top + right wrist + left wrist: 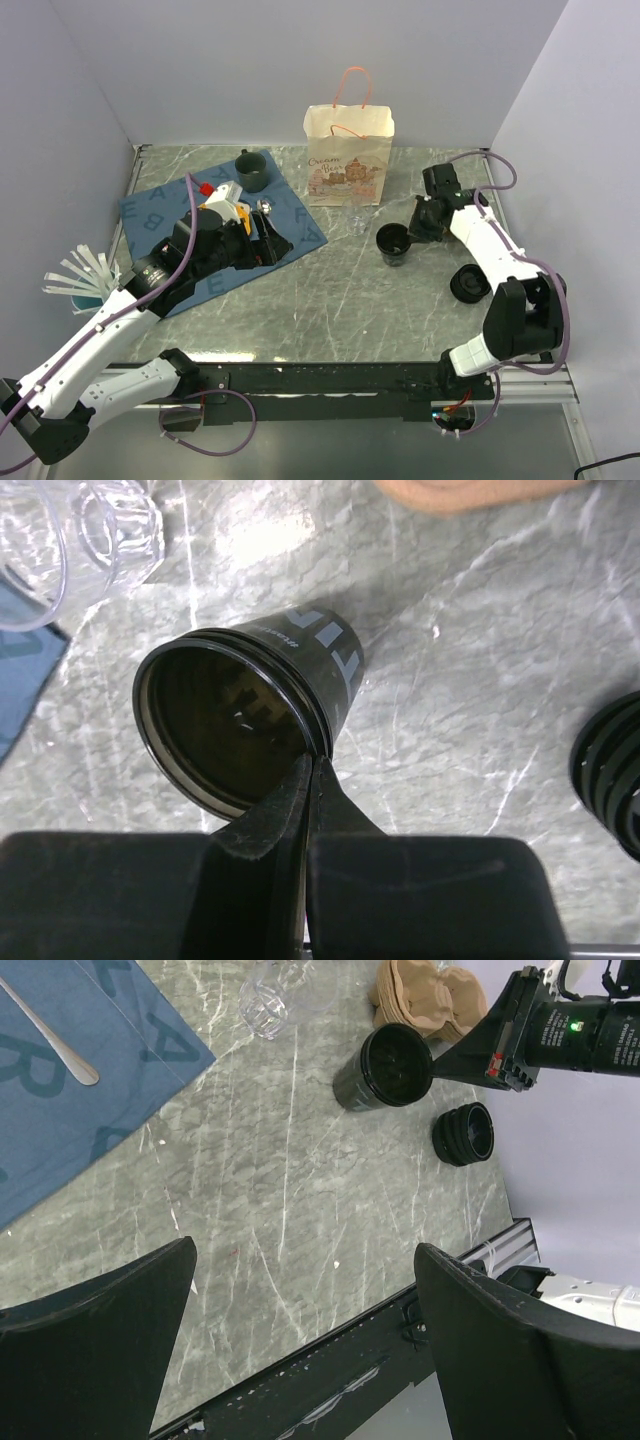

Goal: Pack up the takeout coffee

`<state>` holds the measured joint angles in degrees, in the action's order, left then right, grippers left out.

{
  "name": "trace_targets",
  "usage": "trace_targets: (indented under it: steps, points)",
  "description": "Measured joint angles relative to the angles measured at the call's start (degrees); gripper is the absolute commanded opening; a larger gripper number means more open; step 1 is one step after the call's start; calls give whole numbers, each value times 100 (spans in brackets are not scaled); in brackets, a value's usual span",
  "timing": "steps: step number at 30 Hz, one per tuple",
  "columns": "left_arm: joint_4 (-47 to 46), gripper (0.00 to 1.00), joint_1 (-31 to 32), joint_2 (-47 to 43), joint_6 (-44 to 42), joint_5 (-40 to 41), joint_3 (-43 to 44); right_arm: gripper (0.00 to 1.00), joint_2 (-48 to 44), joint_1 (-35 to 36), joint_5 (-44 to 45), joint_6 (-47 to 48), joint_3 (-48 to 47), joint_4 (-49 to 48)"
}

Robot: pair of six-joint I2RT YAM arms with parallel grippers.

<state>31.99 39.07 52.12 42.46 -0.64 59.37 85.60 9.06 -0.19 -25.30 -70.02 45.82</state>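
Right gripper (311, 775) is clamped on the rim of the open coffee cup (325, 650): one finger inside, one outside, thin wall pinched between them. The cup has no lid. It's on the right half of the marble table (340, 300), between a clear plastic cup (80, 540) and what looks like stacked black lids (463, 1133). Can't tell if its base is on the table or just off it.

Left gripper (305, 1250) is spread wide, nothing in it, hanging over the table off the edge of the blue placemat (90, 1110).

My read is that the step is cup into the pulp tray (430, 995). A rim pinch is a weak hold and the cup can pivot on it. Go slow, keep the cup upright, drop straight into a well, and let go only once it's seated. Watch for the wall creasing.

View differences:
- Left wrist shows the tray just behind the cup. In the top view the right arm hides it, and the right wrist gets only a tan sliver.
- Only the right wrist shows the finger placement on the rim.
- Only the top view shows the paper bag (348, 160) at the back.
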Motion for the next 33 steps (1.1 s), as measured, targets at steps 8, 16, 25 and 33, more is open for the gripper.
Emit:
trace_targets:
  steps: [8,16,25,33]
  points:
    - [0,97,0,0,0,-2,0,0,-328,-201,-356,-205,278,-293]
    - [-2,97,0,-7,2,-4,0,0,-601,-400,-588,-365,358,-442]
    - [-2,97,0,-15,2,-9,0,0,-743,-490,-765,-487,369,-424]
    - [-2,97,0,-15,2,4,0,0,-1071,-494,-809,-514,125,-245]
